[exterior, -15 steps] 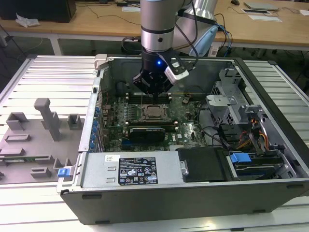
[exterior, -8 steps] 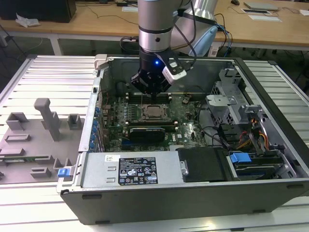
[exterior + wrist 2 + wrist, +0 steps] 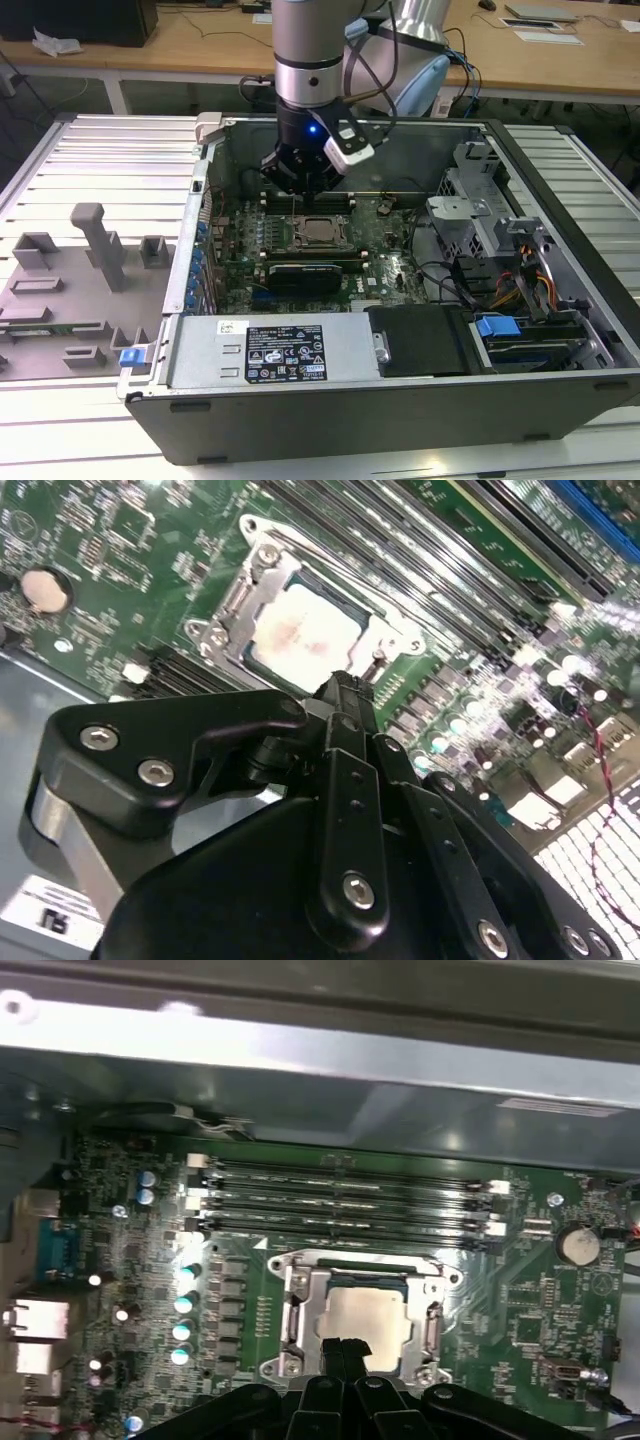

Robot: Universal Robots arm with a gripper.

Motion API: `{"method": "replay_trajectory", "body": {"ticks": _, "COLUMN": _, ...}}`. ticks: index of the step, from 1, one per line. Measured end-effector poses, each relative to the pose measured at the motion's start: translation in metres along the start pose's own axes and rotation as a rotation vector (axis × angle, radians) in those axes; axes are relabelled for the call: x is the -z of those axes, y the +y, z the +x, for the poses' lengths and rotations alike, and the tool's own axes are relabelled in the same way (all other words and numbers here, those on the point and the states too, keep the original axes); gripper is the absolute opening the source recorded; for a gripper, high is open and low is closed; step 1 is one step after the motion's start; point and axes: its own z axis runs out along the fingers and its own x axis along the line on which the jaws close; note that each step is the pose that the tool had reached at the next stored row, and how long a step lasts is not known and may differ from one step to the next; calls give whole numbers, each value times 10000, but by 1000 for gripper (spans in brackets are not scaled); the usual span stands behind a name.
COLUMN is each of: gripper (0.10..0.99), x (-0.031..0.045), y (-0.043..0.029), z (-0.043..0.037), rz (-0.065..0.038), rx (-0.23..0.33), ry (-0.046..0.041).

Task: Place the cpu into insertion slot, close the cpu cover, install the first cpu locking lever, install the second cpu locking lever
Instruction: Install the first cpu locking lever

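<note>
- claw (image 3: 345, 1345): fingers pressed together, holding nothing, tips just above the cover's edge.
- case (image 3: 300, 400): open, with the claw low inside.
- board (image 3: 520, 1290): a sideways slip could scrape its parts.
- cover (image 3: 297, 1315): lies down over the slot (image 3: 285, 1260); an off-centre push may bend it.
- cpu (image 3: 365, 1315): seated in the slot; uneven force could damage it.

The black pincer (image 3: 345, 692), its fingers pressed together, points its tips at the near edge of the cpu (image 3: 300, 635). The cpu's silvery top shows through the window of the cpu cover (image 3: 385, 630), which lies flat around it. Beyond the cpu, farther from the pincer, run long memory slots (image 3: 430, 570). Off to one side, a round coin battery (image 3: 45, 590) sits on the green motherboard (image 3: 120, 540).
</note>
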Motion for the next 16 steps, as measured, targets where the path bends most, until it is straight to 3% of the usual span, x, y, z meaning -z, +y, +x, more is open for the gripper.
{"method": "replay_trajectory", "body": {"ticks": 4, "gripper": 106, "x": 7, "y": 11, "z": 141, "rz": 2, "rx": 1, "ry": -20}}
{"method": "replay_trajectory", "body": {"ticks": 7, "gripper": 106, "x": 10, "y": 16, "z": 203, "rz": 3, "rx": -2, "ry": -25}}
{"method": "replay_trajectory", "body": {"ticks": 14, "gripper": 106, "x": 28, "y": 17, "z": 223, "rz": 4, "rx": 0, "ry": -27}}
{"method": "replay_trajectory", "body": {"ticks": 16, "gripper": 106, "x": 95, "y": 19, "z": 220, "rz": 3, "rx": 0, "ry": -37}}
